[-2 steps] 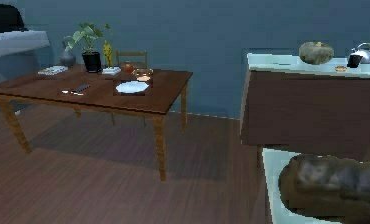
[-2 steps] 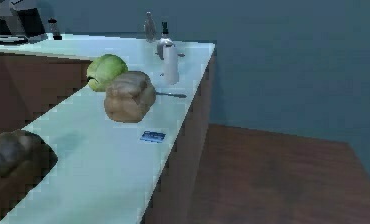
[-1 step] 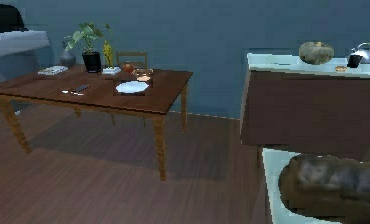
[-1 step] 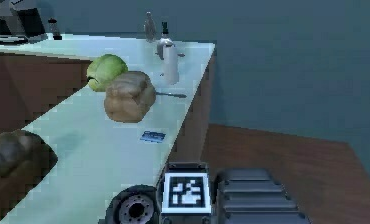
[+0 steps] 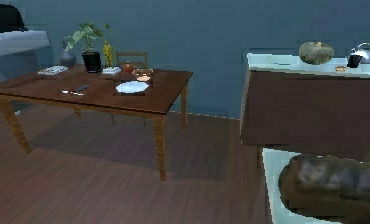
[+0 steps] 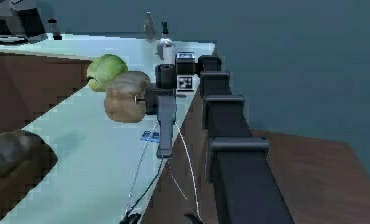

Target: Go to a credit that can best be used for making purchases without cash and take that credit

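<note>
My arm [image 6: 228, 130] reaches out along a pale countertop [image 6: 83, 150]. The gripper [image 6: 165, 148] hangs left of the white marker squares [image 6: 166, 75], low over the counter near its edge. A small flat blue and white thing [image 6: 149, 137], perhaps the credit card, lies on the counter just left of the gripper's body. I cannot tell whether the gripper holds anything. A brown rounded lump [image 6: 125, 97] and a green rounded thing [image 6: 106, 70] sit just left of the gripper body.
A dark loaf [image 6: 18, 165] lies at the counter's near left, and bottles [image 6: 149, 25] stand at its far end. In the forward view, a wooden table [image 5: 93, 95] carries a plant [image 5: 90, 45], plate [image 5: 132, 87] and book. A counter [image 5: 303, 110] stands at the right.
</note>
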Motion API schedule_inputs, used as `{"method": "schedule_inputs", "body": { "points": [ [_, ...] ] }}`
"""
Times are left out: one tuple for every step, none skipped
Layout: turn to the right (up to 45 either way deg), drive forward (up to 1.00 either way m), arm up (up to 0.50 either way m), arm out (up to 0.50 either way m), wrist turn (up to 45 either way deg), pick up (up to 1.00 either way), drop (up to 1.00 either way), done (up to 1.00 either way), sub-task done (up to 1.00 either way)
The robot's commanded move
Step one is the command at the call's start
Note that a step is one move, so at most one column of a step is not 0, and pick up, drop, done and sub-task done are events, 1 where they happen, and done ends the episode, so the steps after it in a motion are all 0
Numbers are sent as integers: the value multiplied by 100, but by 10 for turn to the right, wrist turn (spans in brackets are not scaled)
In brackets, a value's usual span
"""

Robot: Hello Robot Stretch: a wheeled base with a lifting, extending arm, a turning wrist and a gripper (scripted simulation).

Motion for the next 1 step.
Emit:
{"method": "schedule_inputs", "body": {
  "points": [
    [0, 0, 0, 0, 450, 0, 0, 0, 0]
  ]
}}
